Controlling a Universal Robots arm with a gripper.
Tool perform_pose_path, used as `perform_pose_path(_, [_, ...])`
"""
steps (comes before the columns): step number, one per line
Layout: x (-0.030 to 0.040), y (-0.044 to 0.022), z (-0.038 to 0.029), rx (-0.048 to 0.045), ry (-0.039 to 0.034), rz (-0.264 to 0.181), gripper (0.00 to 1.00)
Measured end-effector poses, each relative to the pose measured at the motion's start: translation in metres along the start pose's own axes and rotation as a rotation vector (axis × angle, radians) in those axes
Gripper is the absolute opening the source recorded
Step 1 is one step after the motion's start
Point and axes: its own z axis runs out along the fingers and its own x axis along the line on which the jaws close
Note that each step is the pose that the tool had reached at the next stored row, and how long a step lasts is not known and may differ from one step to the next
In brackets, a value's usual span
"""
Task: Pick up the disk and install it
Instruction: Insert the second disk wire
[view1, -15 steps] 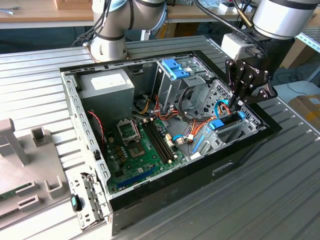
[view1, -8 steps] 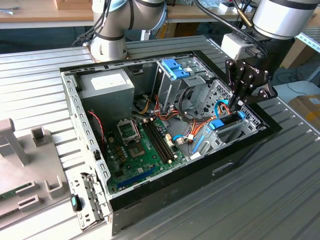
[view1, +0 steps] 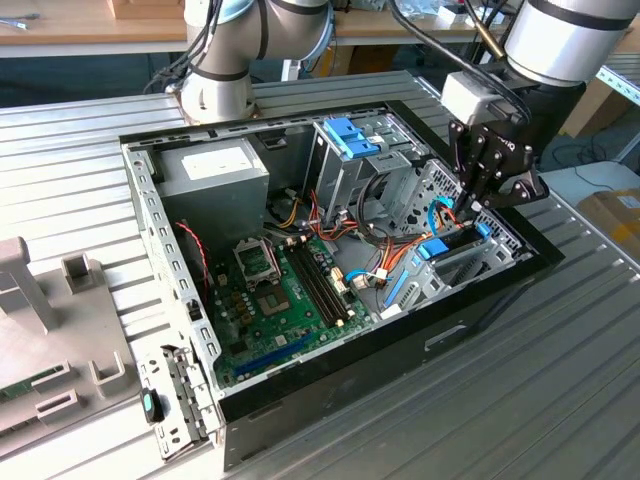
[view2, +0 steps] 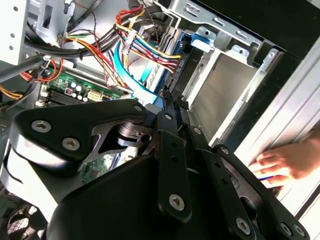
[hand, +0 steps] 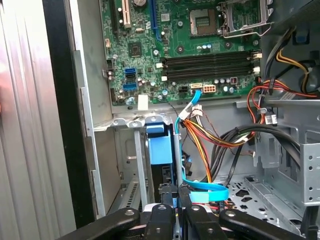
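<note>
Exterior view, from its left: the computer case (view1: 180, 300) is lying open on the tabletop (view1: 560, 400), and the end effector (view1: 478, 205) is reaching into the bay at its right. The disk (hand: 161, 150) is sitting edge-up there, fingers shut together above it. Judgement: seating is in hand; firm, straight pressure is called for. Actual contact is hidden.

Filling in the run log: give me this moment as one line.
end effector: in case at drive bay | disk: upright in bay, below end effector | hand: on table by case
</note>
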Motion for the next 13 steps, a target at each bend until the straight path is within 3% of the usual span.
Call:
perform_pose_path(2, [-0.0004,-0.0014,0.0061,0.0,0.0,0.0,0.16])
perform_pose_path(5, [-0.0008,-0.0042,0.0081,0.0003,0.0033,0.0,0.16])
perform_pose_path(8, [-0.001,-0.0042,0.0144,0.0006,0.006,-0.001,0.16])
perform_pose_path(13, [-0.0016,-0.0062,0.0168,0.001,0.0057,-0.008,0.16])
